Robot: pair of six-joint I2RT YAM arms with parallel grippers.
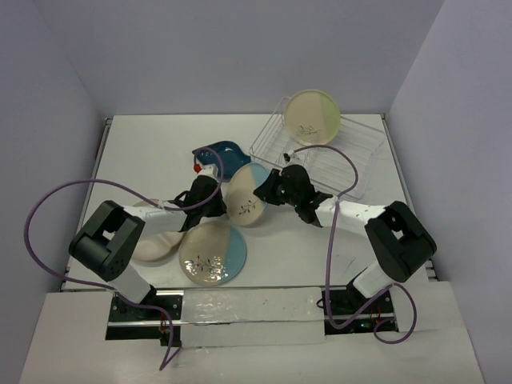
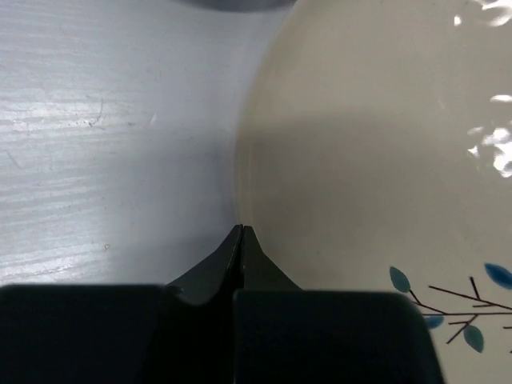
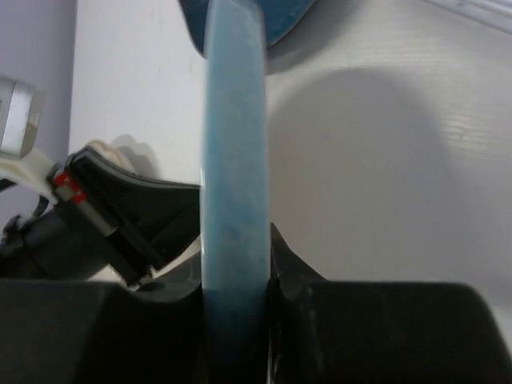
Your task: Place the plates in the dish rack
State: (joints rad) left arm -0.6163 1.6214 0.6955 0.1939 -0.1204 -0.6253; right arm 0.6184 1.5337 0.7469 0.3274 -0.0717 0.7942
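Observation:
My right gripper (image 1: 270,190) is shut on the blue rim of a cream and pale blue plate (image 1: 246,194) and holds it tilted on edge at mid-table. In the right wrist view the rim (image 3: 234,144) stands upright between my jaws (image 3: 236,256). My left gripper (image 1: 214,200) is shut, its tips (image 2: 242,230) against the cream side of that plate (image 2: 376,160). A cream and pale green plate (image 1: 312,117) stands in the white wire dish rack (image 1: 352,160). A second blue-half plate (image 1: 212,252) lies flat in front. A cream divided plate (image 1: 156,240) lies under the left arm. The dark blue leaf dish (image 1: 222,156) is behind.
The rack sits at the back right near the right wall. The leaf dish (image 3: 280,20) lies just beyond the held plate. The left gripper body (image 3: 120,216) is close on the plate's left side. Purple cables loop over both arms.

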